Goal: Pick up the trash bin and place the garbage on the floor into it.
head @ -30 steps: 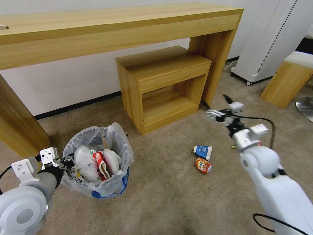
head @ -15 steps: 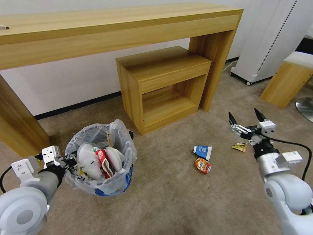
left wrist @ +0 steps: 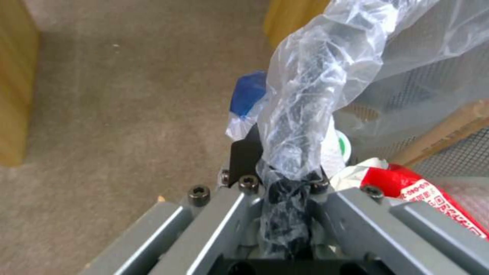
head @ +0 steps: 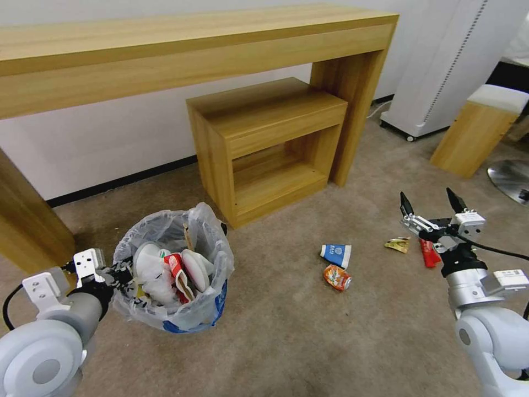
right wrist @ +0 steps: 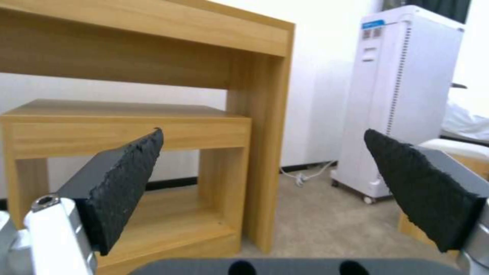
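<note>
Left gripper [head: 118, 274] jaws clamped on the crinkled clear-plastic rim of the small round dark trash bin [head: 190, 309], on beige short-pile carpet [head: 286, 331]. Blue-white paper cup [head: 336, 255], crushed orange can [head: 336, 277], yellow wrapper [head: 397, 244], red wrapper [head: 429, 253]. Right gripper [head: 432, 205] wide open, empty, raised.

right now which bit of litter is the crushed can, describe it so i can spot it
Start at the small wooden side table under the long desk. On the carpet before its right front corner lie two pieces together. The crushed can is the nearer one, orange and crumpled, unlike the blue-and-white paper cup behind it.
</note>
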Available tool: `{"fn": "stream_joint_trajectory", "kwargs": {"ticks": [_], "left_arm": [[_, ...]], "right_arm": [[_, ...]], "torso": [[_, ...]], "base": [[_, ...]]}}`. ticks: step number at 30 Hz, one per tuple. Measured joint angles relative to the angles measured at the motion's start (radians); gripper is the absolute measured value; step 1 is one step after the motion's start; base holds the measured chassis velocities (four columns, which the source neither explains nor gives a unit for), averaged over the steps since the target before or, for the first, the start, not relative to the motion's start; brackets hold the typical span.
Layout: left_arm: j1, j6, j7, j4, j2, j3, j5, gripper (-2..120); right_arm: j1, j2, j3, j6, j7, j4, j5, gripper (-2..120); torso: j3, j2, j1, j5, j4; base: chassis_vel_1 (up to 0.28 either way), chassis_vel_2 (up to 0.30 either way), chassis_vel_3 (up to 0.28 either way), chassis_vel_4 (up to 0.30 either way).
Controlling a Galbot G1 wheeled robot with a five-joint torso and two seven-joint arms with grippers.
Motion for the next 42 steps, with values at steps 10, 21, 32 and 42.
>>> {"fn": "stream_joint_trajectory", "kwargs": {"ticks": [10, 21, 32, 42], "left_arm": [[0.005, -0.001, 0.005, 0.002, 0.0, -0.001, 0.001, 1], [0.005, -0.004, 0.024, 0.005, 0.0, 0.002, 0.013, 1], [0.011, -0.016, 0.027, 0.0, 0.004, -0.002, 0.01, 1], [0.014, -0.016, 0.027, -0.002, 0.001, -0.001, 0.01, 1]], "right_arm": [[0.007, 0.004, -0.017, 0.005, -0.005, -0.01, 0.002, 100], [0.006, 0.006, -0.016, 0.019, -0.012, -0.016, 0.002, 100], [0.005, 0.029, -0.026, -0.004, 0.022, -0.012, -0.006, 100], [0.004, 0.028, -0.033, 0.012, 0.013, -0.014, -0.005, 100]], "torso": [[0.0, 0.0, 0.0, 0.0, 0.0], [0.0, 0.0, 0.0, 0.0, -0.0003], [0.0, 0.0, 0.0, 0.0, 0.0], [0.0, 0.0, 0.0, -0.0001, -0.0001]], "base": [[-0.086, -0.084, -0.076, -0.083], [-0.122, -0.117, -0.113, -0.118], [-0.029, -0.031, -0.029, -0.029], [-0.014, 0.011, 0.01, -0.013]]}}
